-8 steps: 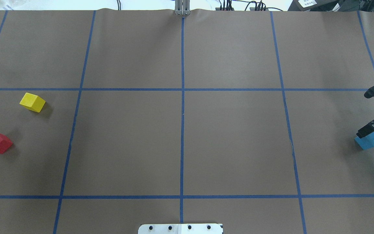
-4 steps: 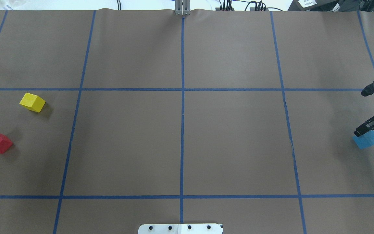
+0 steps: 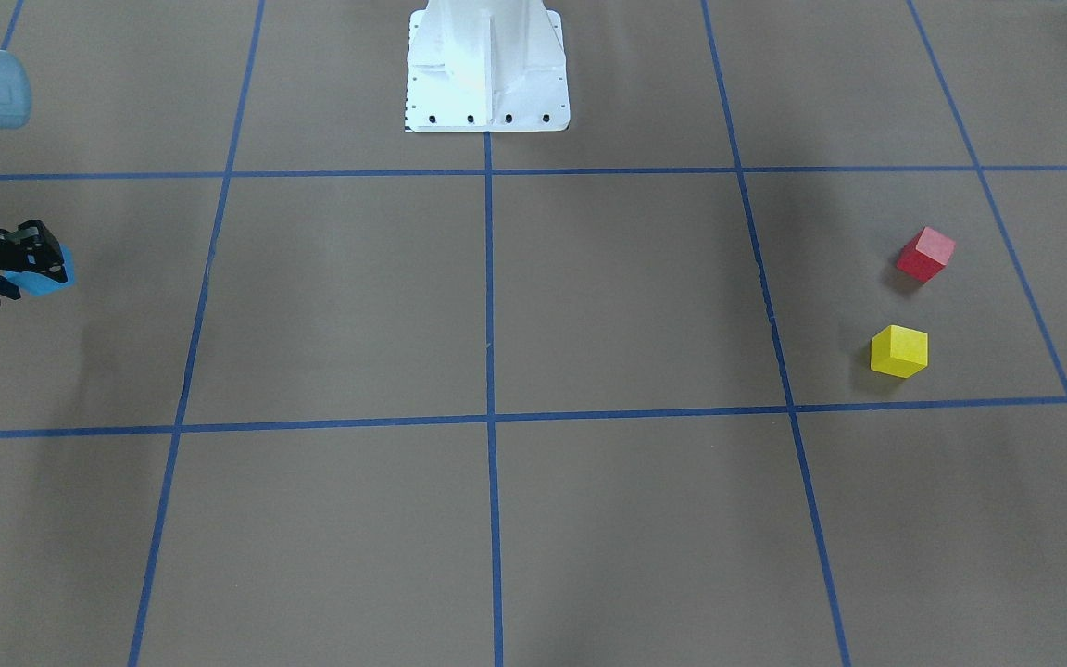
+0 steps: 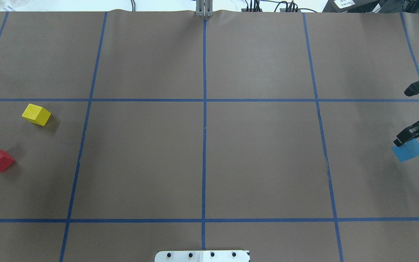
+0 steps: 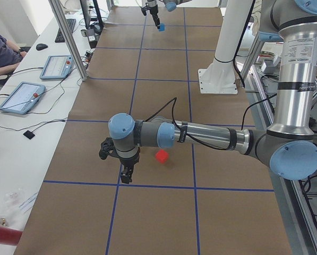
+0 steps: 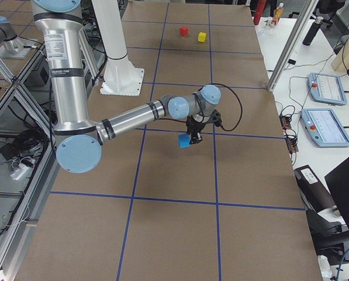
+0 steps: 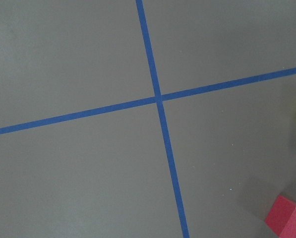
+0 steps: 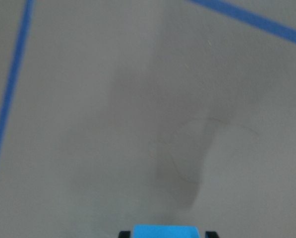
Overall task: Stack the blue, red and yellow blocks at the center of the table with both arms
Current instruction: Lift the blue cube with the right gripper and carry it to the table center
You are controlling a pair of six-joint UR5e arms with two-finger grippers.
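Table [image 4: 267, 163] covered edge to edge in brown paper and marked into a grid by blue tape lines [image 4: 204, 145]. Cables [image 4: 255, 5] run off the far edge. A white bench [image 5: 15, 154] stands along the operators' side and carries 2 tablets [image 5: 21, 96], a keyboard [image 5: 64, 30] and a mouse [image 5: 41, 47]. An aluminium post [image 5: 68, 40] rises at the bench edge. A seated person [image 5: 1, 53] is partly in view. Lighting is even; shadows on the paper are soft.
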